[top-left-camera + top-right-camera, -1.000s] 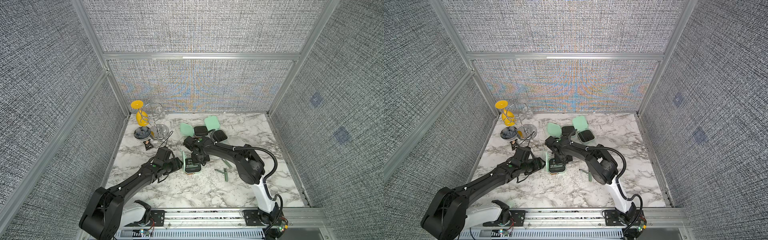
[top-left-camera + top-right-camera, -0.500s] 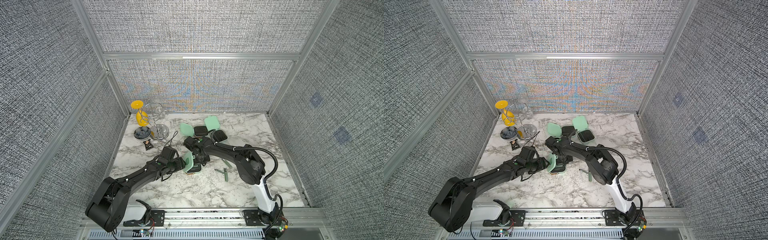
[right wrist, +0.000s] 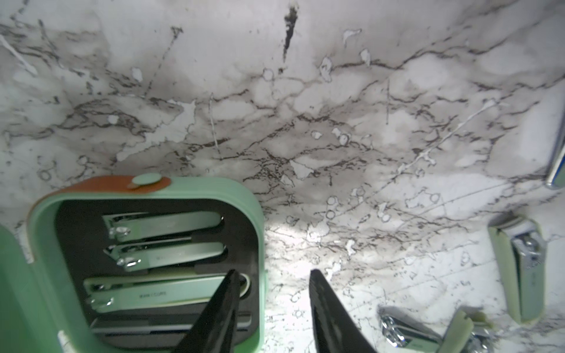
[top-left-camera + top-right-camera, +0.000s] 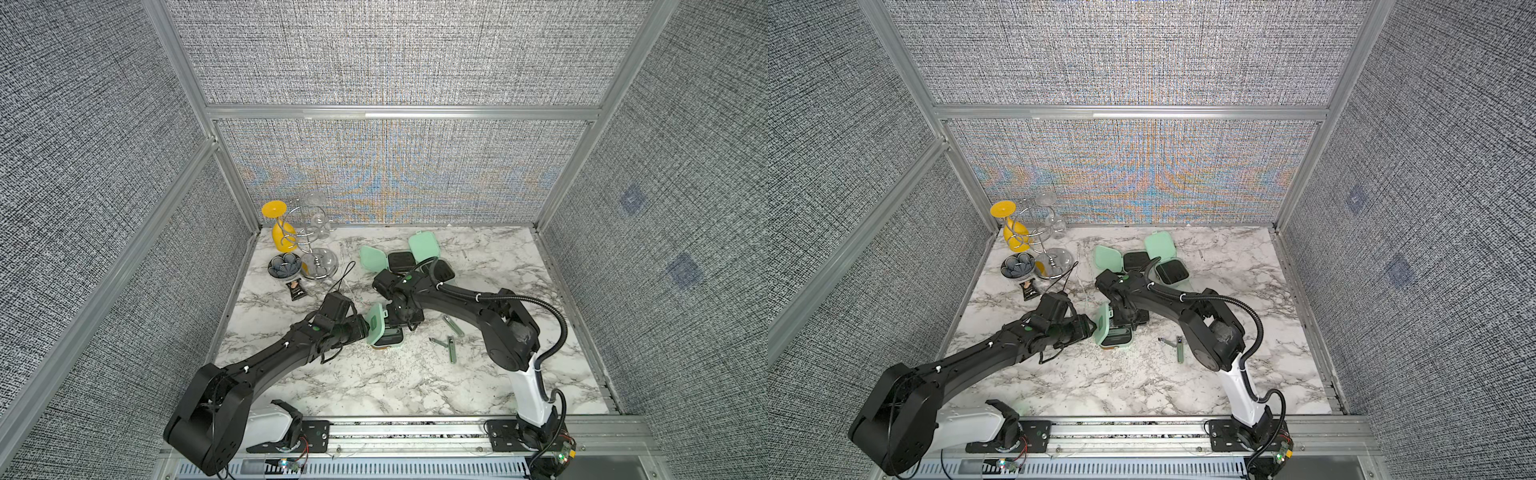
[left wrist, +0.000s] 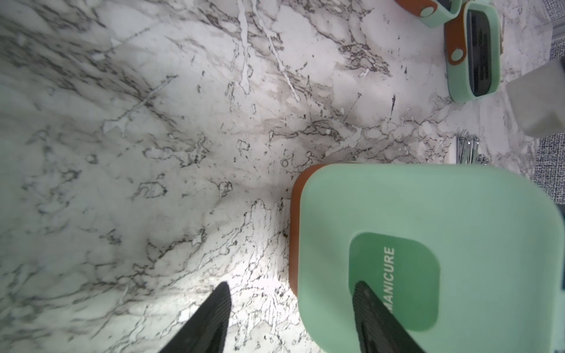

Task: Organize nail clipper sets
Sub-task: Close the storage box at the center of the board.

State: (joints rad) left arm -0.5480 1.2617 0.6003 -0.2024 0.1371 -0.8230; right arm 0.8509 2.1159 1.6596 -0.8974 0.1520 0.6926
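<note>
A mint-green case (image 4: 388,337) sits mid-table with its lid (image 4: 376,322) standing half raised. My left gripper (image 5: 292,284) is open, one finger (image 5: 376,314) lying against the lid's outer face (image 5: 428,214) by the "MANICURE" label. My right gripper (image 3: 274,272) is open astride the case's wall (image 3: 257,220), holding nothing. Inside, three clippers (image 3: 162,224) and a flat tool lie in the black insert. Two more open cases (image 4: 401,261) (image 4: 442,272) stand at the back. Loose clippers (image 4: 451,350) (image 3: 519,269) lie on the marble right of the case.
At the back left stand a wire rack with a yellow glass (image 4: 279,227), a clear glass base (image 4: 321,262), a dark flower-shaped dish (image 4: 284,266) and a small black snack packet (image 4: 296,290). Textured walls close in three sides, and a metal rail runs along the front.
My right gripper has gone from shut to open over the case. My left arm has stayed close to the case, and the lid has swung from standing upright to half raised.
</note>
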